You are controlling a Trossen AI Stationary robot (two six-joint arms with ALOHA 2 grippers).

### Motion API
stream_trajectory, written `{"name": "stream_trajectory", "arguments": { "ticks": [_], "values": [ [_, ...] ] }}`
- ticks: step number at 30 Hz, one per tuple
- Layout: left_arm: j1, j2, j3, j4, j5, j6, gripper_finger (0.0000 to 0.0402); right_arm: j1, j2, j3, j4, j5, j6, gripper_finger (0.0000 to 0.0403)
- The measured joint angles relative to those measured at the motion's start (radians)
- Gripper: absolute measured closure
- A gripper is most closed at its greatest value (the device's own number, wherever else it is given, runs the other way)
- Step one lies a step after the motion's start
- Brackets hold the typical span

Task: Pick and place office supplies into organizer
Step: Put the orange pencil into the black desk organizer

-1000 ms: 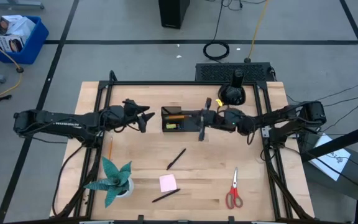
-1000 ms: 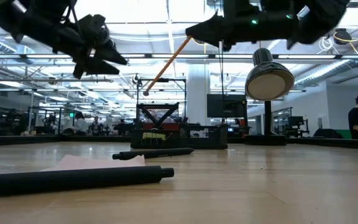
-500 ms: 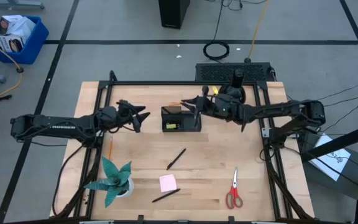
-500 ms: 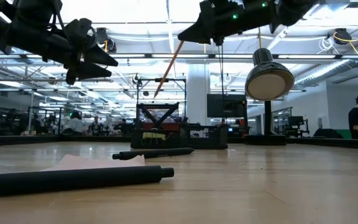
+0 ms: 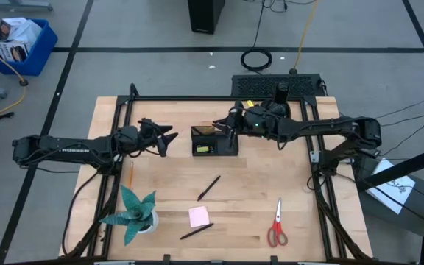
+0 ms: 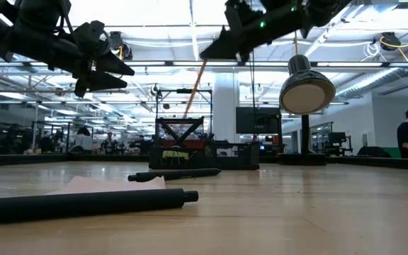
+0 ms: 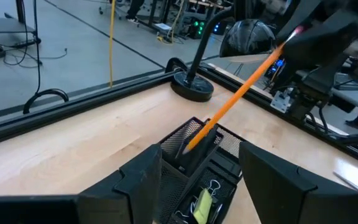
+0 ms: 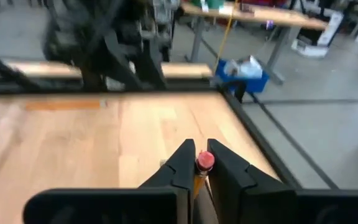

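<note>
High view | right pincer [image 5: 229, 122] grasps pencil [image 7: 241, 90] | left pincer [image 5: 169, 137] released | no writing

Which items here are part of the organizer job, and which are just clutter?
Job: organizer; orange pencil in right gripper; second pencil; two pens; sticky pad; scissors.
Clutter: teal plant; black desk lamp; blue bin.

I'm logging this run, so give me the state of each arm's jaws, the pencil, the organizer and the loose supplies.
Right gripper: jaws shut on orange pencil.
Orange pencil: tilted, tip in organizer.
Left gripper: jaws open, empty.
Scissors: flat on table.
Sticky-note pad: on table.
</note>
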Motion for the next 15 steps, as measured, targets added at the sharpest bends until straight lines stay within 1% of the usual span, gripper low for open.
{"name": "stream_trajectory", "arguments": {
  "ticks": [4, 10, 11, 15],
  "values": [
    [-0.001, 0.000, 0.000, 0.005, 0.004, 0.000, 0.0183, -0.005, 0.048, 0.000, 0.022, 0.001, -0.021, 0.0382],
    [0.000, 0.000, 0.000, 0.010, 0.009, -0.005, 0.0183, -0.028, 0.113, 0.000, 0.037, -0.002, -0.016, 0.0373],
    [-0.001, 0.000, 0.000, 0.013, 0.010, -0.005, 0.0183, -0.033, 0.122, 0.000, 0.037, -0.008, -0.016, 0.0374],
    [0.000, 0.000, 0.000, 0.015, 0.010, -0.004, 0.0183, -0.047, 0.148, 0.000, 0.059, -0.088, -0.009, 0.0376]
  ]
}}
